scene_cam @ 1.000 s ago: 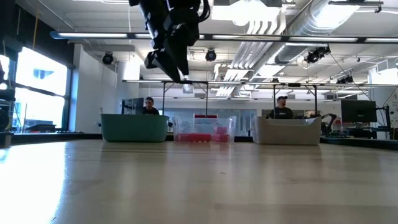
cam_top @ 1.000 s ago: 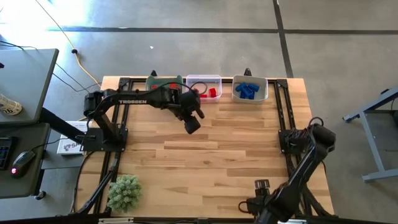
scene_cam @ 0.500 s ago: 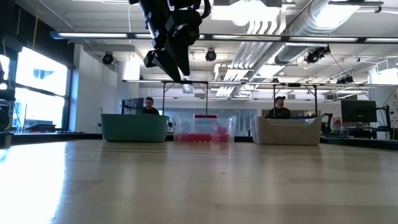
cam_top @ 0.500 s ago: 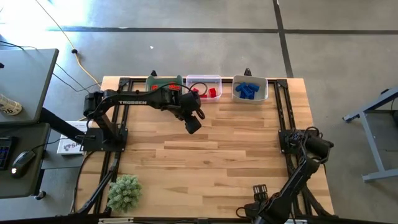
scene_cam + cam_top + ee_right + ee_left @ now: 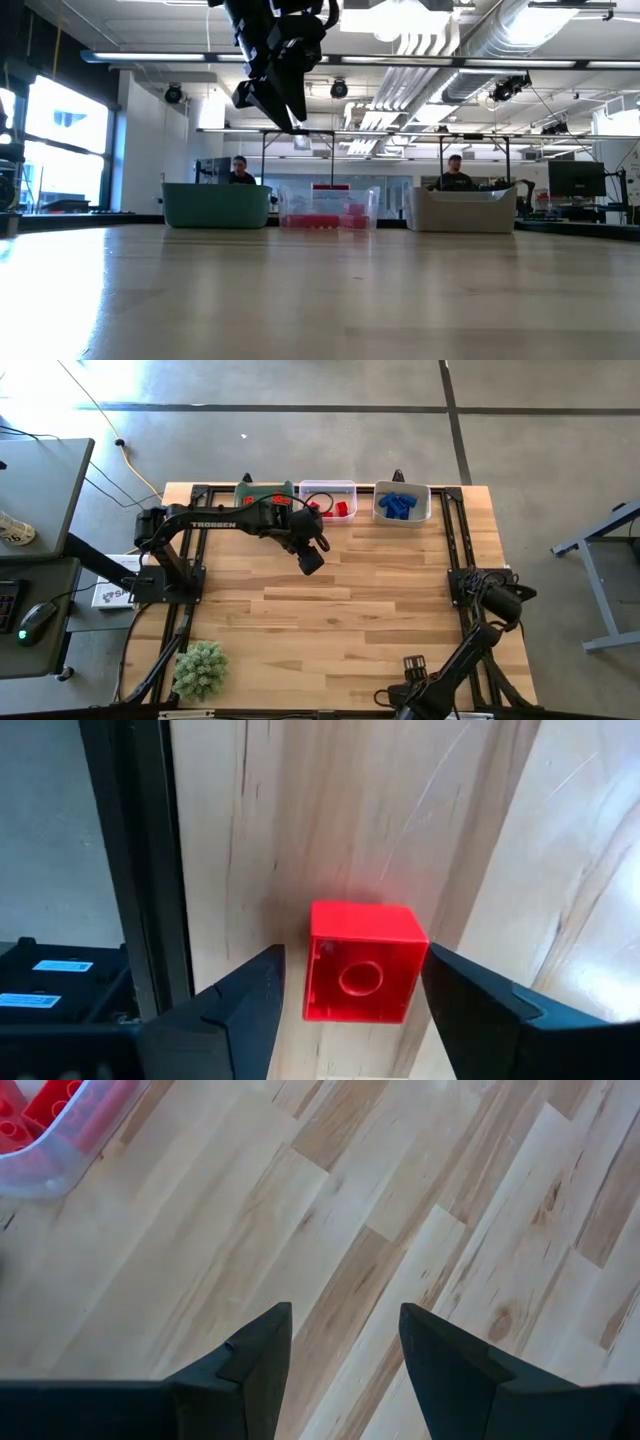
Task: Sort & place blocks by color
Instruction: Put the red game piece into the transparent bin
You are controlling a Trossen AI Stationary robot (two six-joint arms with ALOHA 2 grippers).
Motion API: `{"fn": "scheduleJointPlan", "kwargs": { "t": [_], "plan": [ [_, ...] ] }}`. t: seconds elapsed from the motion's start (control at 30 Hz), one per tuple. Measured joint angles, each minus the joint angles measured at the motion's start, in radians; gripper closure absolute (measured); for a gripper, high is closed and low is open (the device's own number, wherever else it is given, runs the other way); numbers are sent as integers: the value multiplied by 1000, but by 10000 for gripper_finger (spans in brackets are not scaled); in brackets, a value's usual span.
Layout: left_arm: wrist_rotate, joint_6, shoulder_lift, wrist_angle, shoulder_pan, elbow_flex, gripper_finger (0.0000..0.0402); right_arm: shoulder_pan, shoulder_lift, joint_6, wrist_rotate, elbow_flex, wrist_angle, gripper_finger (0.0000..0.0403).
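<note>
Your left gripper (image 5: pixel 311 559) hangs above the bare table (image 5: pixel 350 610) just in front of the clear bin (image 5: pixel 328 499) that holds the red blocks (image 5: pixel 340 509), its fingers (image 5: pixel 262 1348) spread apart with nothing between them. Your right gripper (image 5: pixel 350 982) sits at the table's near right edge beside the black frame rail (image 5: pixel 135 870), fingers wide apart on either side of a red block (image 5: pixel 360 960) lying hollow side up on the wood, not clamped on it. The blue blocks (image 5: pixel 398 505) lie in the white bin (image 5: pixel 402 490) at the far edge.

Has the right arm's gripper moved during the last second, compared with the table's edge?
Yes. The right gripper has come down toward the table, at its near edge. It is open around a red block.
</note>
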Motion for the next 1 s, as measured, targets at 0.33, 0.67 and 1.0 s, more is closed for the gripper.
{"fn": "scheduleJointPlan", "kwargs": {
  "t": [0.33,0.67,1.0],
  "plan": [
    [0,18,0,0,5,0,225,-19,-1,0,-11,0,16,305],
    [-34,127,0,5,64,0,225,-77,-1,28,-18,1,30,306],
    [-38,331,0,5,175,0,228,-266,-77,51,74,0,35,306]
  ]
}}
